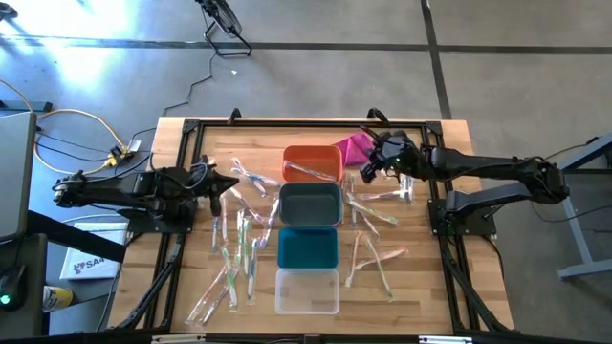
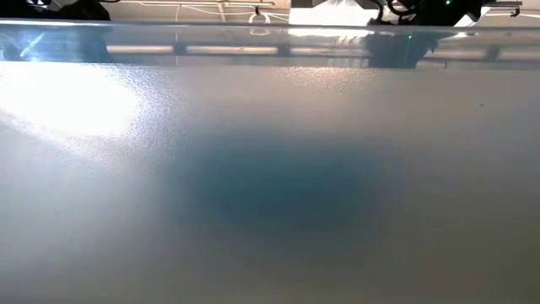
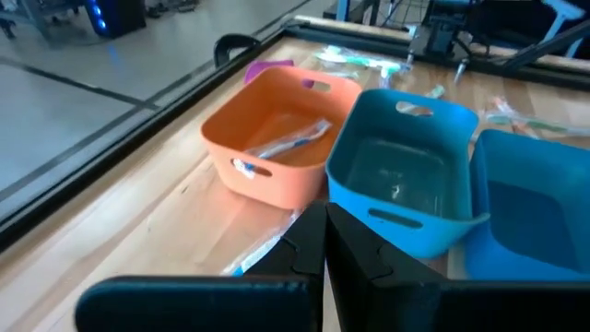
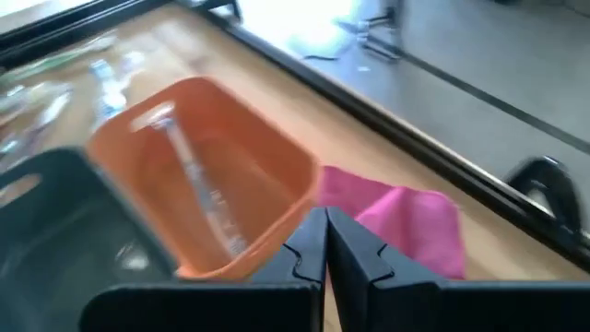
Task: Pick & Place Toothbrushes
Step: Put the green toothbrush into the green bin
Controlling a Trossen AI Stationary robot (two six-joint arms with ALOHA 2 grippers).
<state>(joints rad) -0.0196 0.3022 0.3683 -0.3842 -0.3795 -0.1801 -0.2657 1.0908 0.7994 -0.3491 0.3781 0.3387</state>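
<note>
A: Where are the toothbrushes (image 1: 239, 239)?

B: Most lie on the table (image 1: 421, 287), on both sides of the row of bins. One is already in the orange bin (image 1: 311, 162).

A: What do the grippers hold?

B: Nothing. The left gripper (image 3: 324, 242) is pinched shut and empty, near the orange bin. The right gripper (image 4: 326, 242) is shut and empty too, near the pink cloth (image 4: 406, 221).

A: So what next?

B: I think one should open wide, go down over one toothbrush lying alone, and pinch its middle so the slippery wrapper does not slide.
</note>
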